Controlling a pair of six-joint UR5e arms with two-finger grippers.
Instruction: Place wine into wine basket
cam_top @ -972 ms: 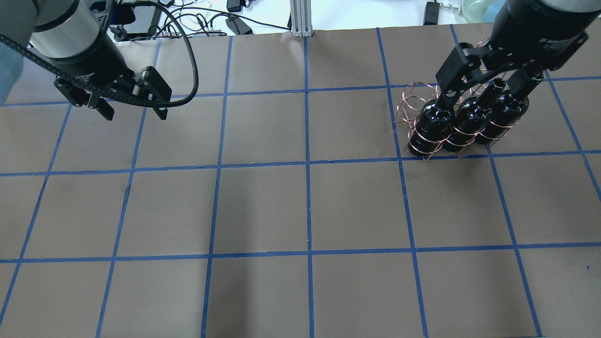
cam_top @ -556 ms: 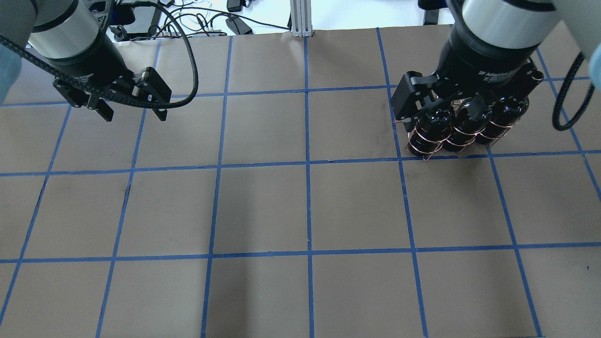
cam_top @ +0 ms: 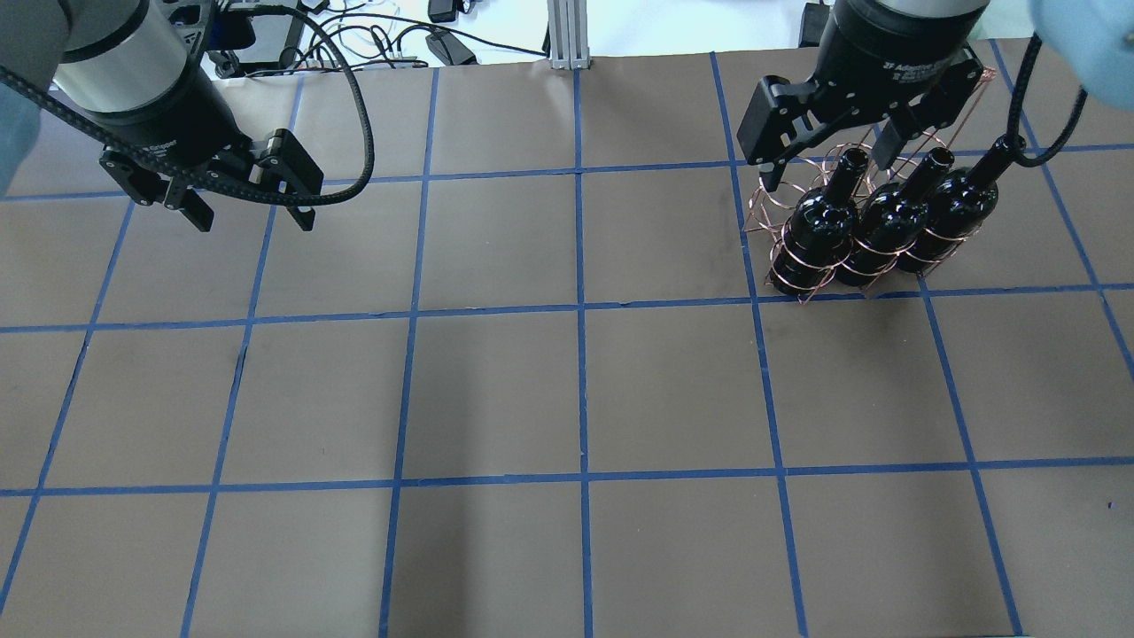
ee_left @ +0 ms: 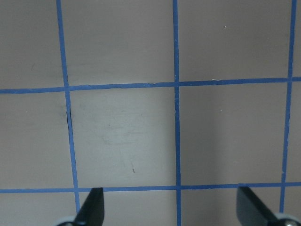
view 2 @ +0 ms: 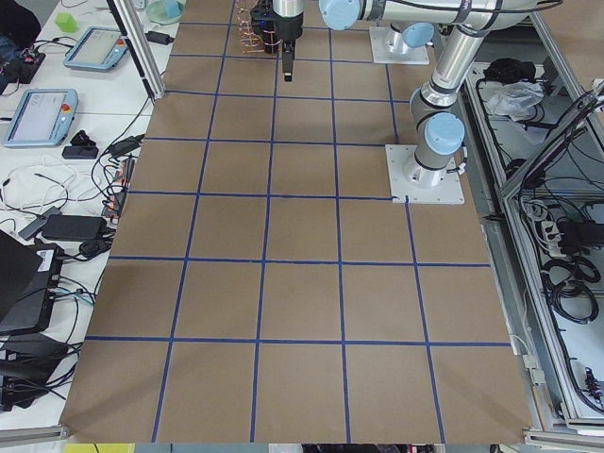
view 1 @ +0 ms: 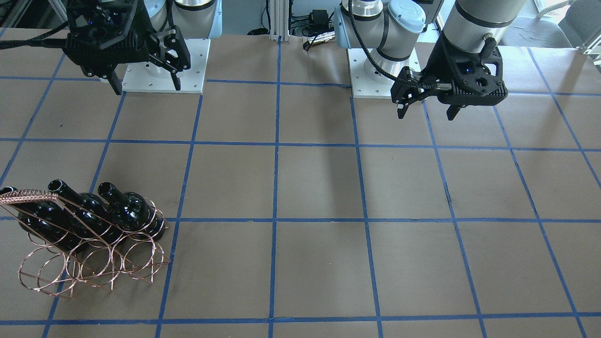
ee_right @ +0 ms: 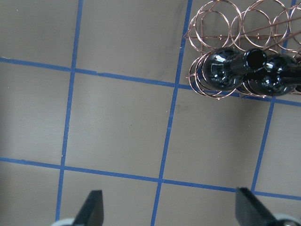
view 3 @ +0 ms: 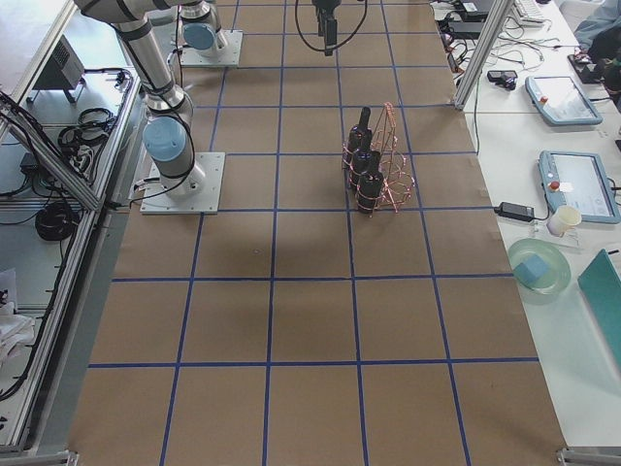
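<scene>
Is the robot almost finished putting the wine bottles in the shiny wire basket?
It looks finished. Done: three wine bottles sit side by side in the rings of the wine basket. In hand: nothing. The right end effector and the left end effector are both open and empty. Left: probably nothing, since I see no bottle outside the basket.

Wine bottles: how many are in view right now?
3, side by side in the wine basket, on its robot-facing side: overhead view's left bottle, middle bottle, right bottle. No others visible.
</scene>
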